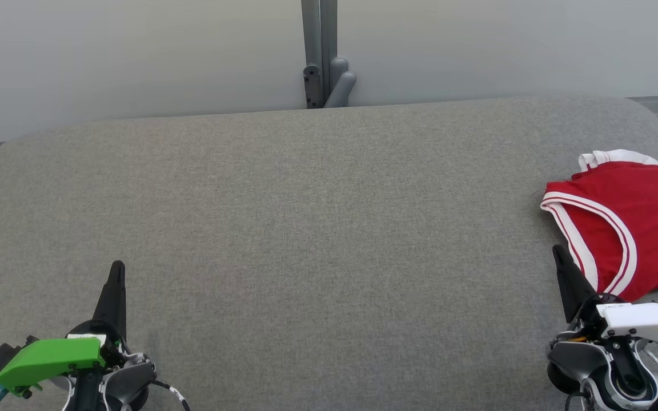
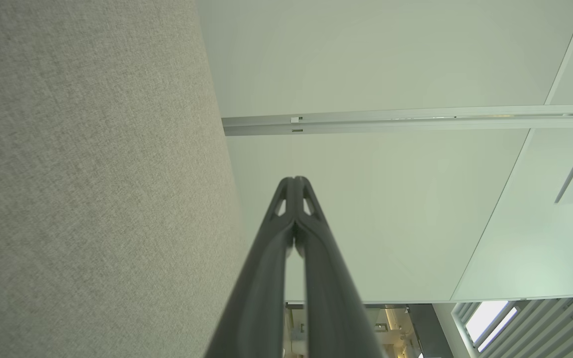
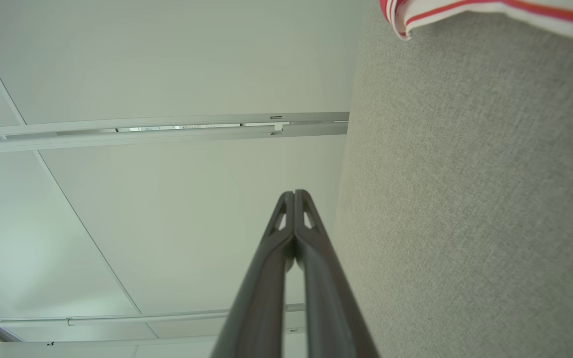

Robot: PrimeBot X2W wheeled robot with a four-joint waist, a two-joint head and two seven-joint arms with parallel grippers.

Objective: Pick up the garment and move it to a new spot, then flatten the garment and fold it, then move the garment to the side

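The red garment is lying at the right edge of the grey worktop, partly running out of the head view. The right gripper is hovering at the near right corner, jaws pressed together and holding nothing, its tip just beside the garment's white-trimmed side. The left gripper is sitting at the near left corner, jaws likewise closed and empty, well apart from the garment.

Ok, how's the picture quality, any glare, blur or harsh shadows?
Head view: soft even light, faint shadows; the jersey is cut by the right edge. Left wrist view: a window blows out white. Right wrist view: no glare, jersey trim slightly soft.
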